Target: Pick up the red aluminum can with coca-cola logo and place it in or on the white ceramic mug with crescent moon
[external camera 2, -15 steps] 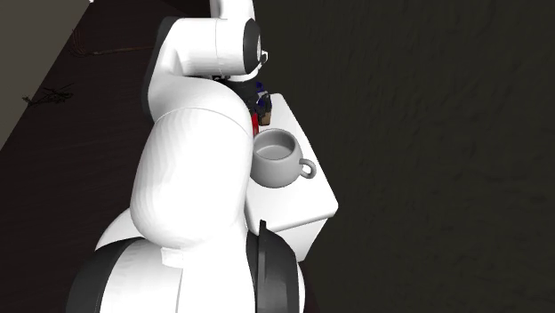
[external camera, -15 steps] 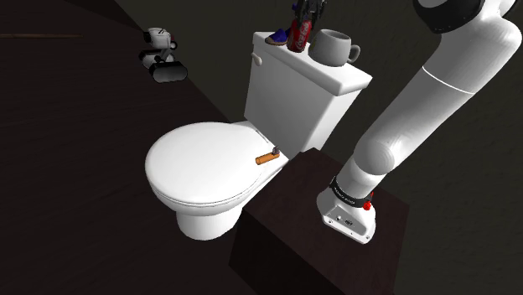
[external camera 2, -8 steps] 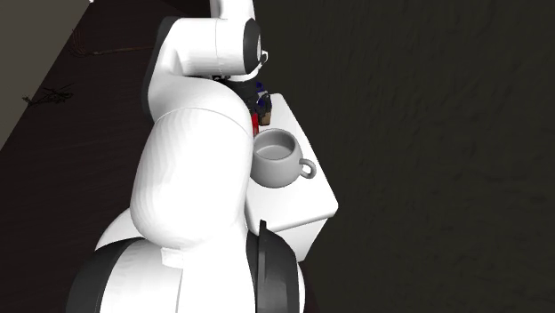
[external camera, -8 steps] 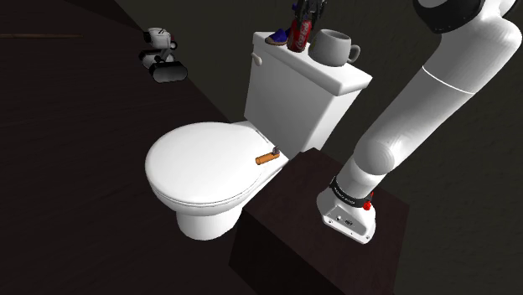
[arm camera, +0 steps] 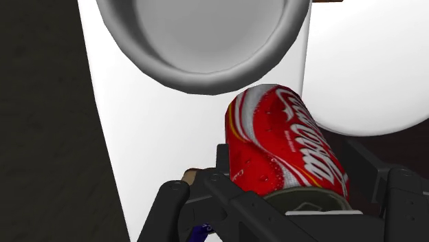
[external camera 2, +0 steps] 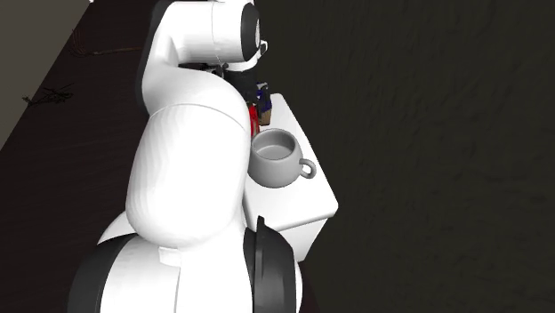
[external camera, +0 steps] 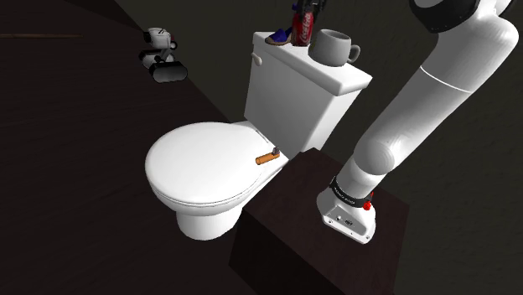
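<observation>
The red Coca-Cola can (external camera: 303, 24) hangs tilted just above the white toilet tank lid (external camera: 323, 74), beside the grey-white mug (external camera: 333, 46). My gripper (external camera: 307, 6) is shut on the can's top end. In the wrist view the can (arm camera: 282, 130) sits clasped between the black fingers (arm camera: 223, 161) of the gripper (arm camera: 289, 152), with the mug's open rim (arm camera: 199, 79) just past it. In the second exterior view the arm hides most of the can (external camera 2: 255, 116). The mug (external camera 2: 277, 158) stands upright, its handle towards that view's right.
A small blue object (external camera: 277, 37) lies on the tank lid on the far side of the can from the mug. The toilet's shut lid (external camera: 201, 163) is below, with a small orange piece (external camera: 268, 157) on the seat's rim. A toy robot (external camera: 159, 54) sits on the dark floor.
The gripper has risen with the can, lifting it off the tank lid and slightly towards the mug. The mug has not moved.
</observation>
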{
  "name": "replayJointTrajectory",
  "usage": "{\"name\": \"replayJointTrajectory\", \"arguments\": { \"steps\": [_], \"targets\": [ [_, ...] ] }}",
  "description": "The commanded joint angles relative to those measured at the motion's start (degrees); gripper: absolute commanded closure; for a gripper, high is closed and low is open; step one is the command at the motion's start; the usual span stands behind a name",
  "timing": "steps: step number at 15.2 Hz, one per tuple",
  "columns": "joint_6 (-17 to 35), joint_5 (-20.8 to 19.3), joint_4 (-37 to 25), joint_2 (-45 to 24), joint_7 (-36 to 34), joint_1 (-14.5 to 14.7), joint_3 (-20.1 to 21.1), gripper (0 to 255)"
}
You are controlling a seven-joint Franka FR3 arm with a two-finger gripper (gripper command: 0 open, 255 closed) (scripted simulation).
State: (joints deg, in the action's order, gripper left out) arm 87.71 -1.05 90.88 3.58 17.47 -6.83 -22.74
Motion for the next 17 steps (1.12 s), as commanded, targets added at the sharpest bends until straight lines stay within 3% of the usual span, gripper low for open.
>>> {"name": "replayJointTrajectory", "arguments": {
  "steps": [1,17],
  "targets": [
    [-1.7,0.3,-2.4,-0.7,0.2,-0.1,-0.1,255],
    [-17.3,3.9,-25.8,-9.3,2.5,-1.9,-1.7,255]
  ]
}}
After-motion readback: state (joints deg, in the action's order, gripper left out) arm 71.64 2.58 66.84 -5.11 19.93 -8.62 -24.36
